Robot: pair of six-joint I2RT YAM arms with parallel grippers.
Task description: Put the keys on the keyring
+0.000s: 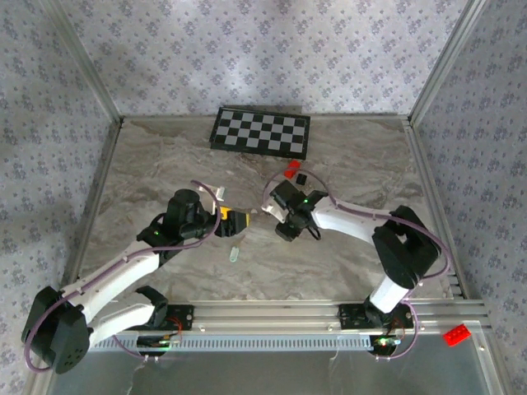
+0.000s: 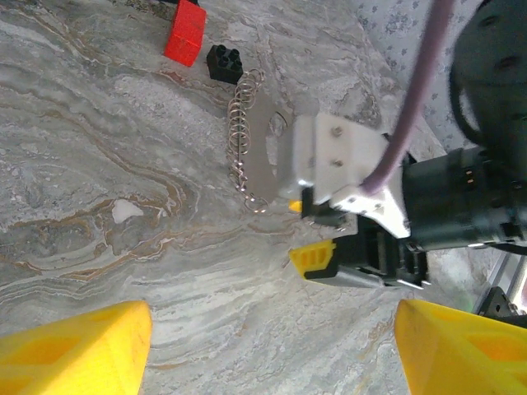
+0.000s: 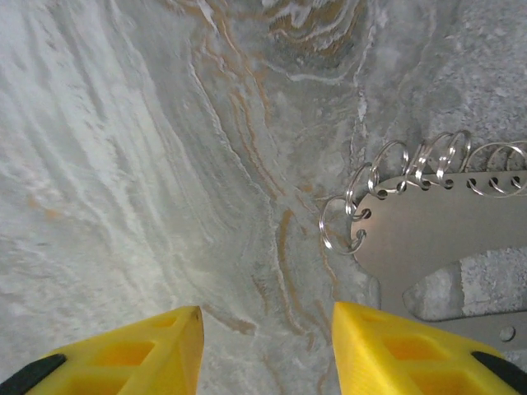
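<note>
The right hand is part open and empty above the surface. The keyring, loops strung on a metal plate, lies just ahead of its fingers. The left hand is wide, with the pale key near it.

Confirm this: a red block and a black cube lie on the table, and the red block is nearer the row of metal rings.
Wrong on one point: the black cube is nearer the row of metal rings, with the red block just beyond it, as the left wrist view shows. Both do lie on the table.
</note>
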